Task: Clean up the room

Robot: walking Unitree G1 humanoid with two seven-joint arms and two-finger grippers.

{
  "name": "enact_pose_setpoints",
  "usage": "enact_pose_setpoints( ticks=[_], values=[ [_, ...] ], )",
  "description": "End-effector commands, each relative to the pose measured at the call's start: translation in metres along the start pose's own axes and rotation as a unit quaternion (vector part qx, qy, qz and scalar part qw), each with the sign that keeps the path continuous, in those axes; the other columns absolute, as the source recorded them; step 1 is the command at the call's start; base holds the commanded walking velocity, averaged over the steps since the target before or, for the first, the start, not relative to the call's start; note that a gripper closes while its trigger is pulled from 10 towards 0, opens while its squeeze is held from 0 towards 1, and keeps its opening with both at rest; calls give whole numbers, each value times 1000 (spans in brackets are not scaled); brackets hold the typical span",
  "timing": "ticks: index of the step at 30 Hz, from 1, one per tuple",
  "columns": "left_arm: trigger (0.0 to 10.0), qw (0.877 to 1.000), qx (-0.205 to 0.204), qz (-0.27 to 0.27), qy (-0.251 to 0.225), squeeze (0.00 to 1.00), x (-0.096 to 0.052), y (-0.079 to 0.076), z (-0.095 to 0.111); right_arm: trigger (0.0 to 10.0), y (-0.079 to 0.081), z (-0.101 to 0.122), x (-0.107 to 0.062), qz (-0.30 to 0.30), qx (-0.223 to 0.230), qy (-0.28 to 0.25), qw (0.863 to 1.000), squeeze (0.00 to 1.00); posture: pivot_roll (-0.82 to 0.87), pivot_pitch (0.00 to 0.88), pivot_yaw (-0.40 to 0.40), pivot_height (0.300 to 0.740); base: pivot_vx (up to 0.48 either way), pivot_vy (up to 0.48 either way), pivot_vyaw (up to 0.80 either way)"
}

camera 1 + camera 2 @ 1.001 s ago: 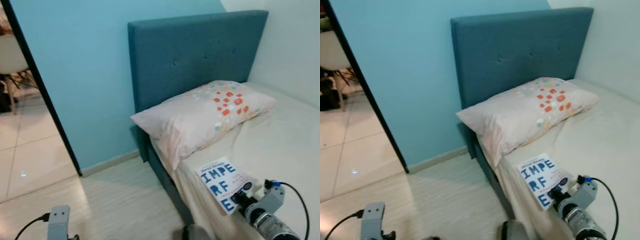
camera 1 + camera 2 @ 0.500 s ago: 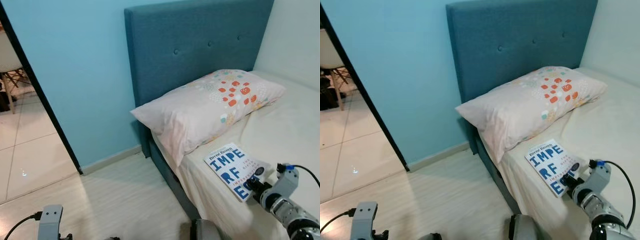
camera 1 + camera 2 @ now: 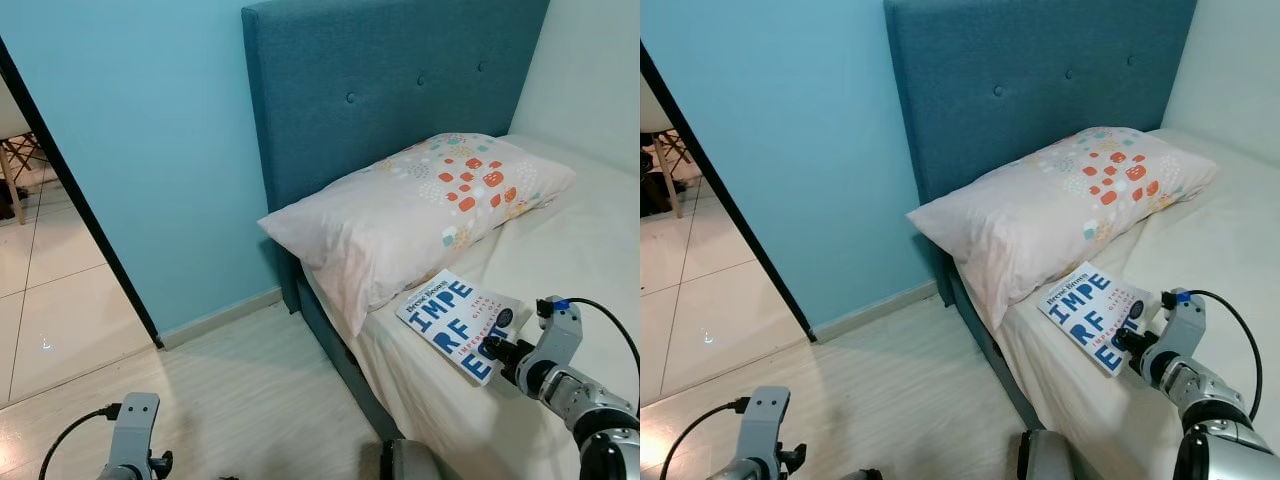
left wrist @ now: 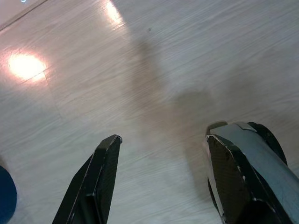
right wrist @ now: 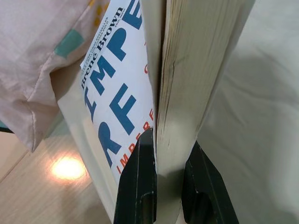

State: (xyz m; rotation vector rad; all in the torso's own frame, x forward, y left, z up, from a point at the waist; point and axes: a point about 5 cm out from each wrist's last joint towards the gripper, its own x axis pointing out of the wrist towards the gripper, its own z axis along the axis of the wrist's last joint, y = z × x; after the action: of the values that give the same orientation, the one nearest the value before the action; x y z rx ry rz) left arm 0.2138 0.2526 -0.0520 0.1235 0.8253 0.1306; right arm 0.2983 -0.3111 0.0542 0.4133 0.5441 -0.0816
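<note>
A white book (image 3: 452, 324) with big blue letters is at the near edge of the bed (image 3: 585, 250), just below the pillow (image 3: 410, 215). My right gripper (image 3: 497, 352) is shut on the book's lower corner. In the right wrist view the two black fingers (image 5: 140, 177) pinch the cover and pages of the book (image 5: 117, 93), which is tilted up off the sheet. My left gripper (image 4: 163, 138) hangs open over the pale wooden floor (image 4: 140, 70) with nothing between its fingers. The left wrist (image 3: 135, 440) is low on the left.
A teal padded headboard (image 3: 380, 90) stands against the blue wall. The bed's dark side (image 3: 330, 345) borders the floor strip I stand on. A black door frame (image 3: 80, 200) on the left opens onto a tiled room. A white wall runs along the bed's far side.
The camera has swung a little. My right gripper has carried the book up the bed, closer to the pillow, and turned it slightly. The left wrist shows higher.
</note>
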Motion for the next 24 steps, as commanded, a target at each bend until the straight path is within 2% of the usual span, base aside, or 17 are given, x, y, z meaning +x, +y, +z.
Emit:
enact_pose_setpoints(
  ticks=[1,4,5,6,7,15,16,17,19,21,22,23,24],
  values=[
    [10000,1000,13,-7,4,0,0,-1,-1,10000,-1,-18,1,-20,-19,42,999,294,-54,0,46,556,0,0,0],
    [10000,1000,17,-9,4,0,0,-1,-1,10000,-2,-20,1,-27,-26,47,998,294,-54,0,46,556,0,0,0],
    [10000,1000,19,-10,5,0,0,-1,-1,10000,-2,-20,1,-26,-20,42,999,894,-54,0,46,556,0,0,0],
    [10000,1000,20,-10,5,0,0,-1,-1,10000,-2,-20,1,-25,-14,38,999,894,-54,0,46,556,0,0,0],
    [10000,1000,21,-10,5,0,0,-1,-1,10000,-2,-20,1,-27,-11,37,999,1000,-59,0,48,556,0,0,0],
    [10000,1000,22,-12,5,0,0,-4,0,10000,-8,-20,-1,-45,-6,39,998,1000,-66,0,44,556,0,0,0],
    [10000,1000,22,-16,5,0,1,-9,1,10000,-17,-16,-6,-65,-14,50,997,1000,-71,0,40,556,0,0,0],
    [10000,1000,22,-16,5,0,1,-9,1,10000,-17,-16,-6,-65,-14,50,997,1000,-71,0,40,556,0,0,0],
    [10000,1000,21,-18,5,0,1,-12,1,10000,-26,-14,-11,-95,-42,64,993,1000,-80,0,37,556,0,0,0],
    [10000,1000,19,-19,6,0,2,-15,1,10000,-35,-9,-17,-117,-48,64,990,1000,-85,0,35,556,0,0,0],
    [10000,1000,18,-21,7,0,2,-17,1,10000,-42,-5,-21,-132,-61,66,987,278,-92,0,32,556,0,0,0],
    [10000,1000,18,-21,7,0,2,-17,1,10000,-42,-5,-21,-132,-61,66,987,278,-92,0,32,556,0,0,0],
    [10000,1000,18,-22,8,0,2,-19,1,10000,-46,-3,-24,-143,-72,68,985,0,-92,0,32,556,0,0,0]
  ],
)
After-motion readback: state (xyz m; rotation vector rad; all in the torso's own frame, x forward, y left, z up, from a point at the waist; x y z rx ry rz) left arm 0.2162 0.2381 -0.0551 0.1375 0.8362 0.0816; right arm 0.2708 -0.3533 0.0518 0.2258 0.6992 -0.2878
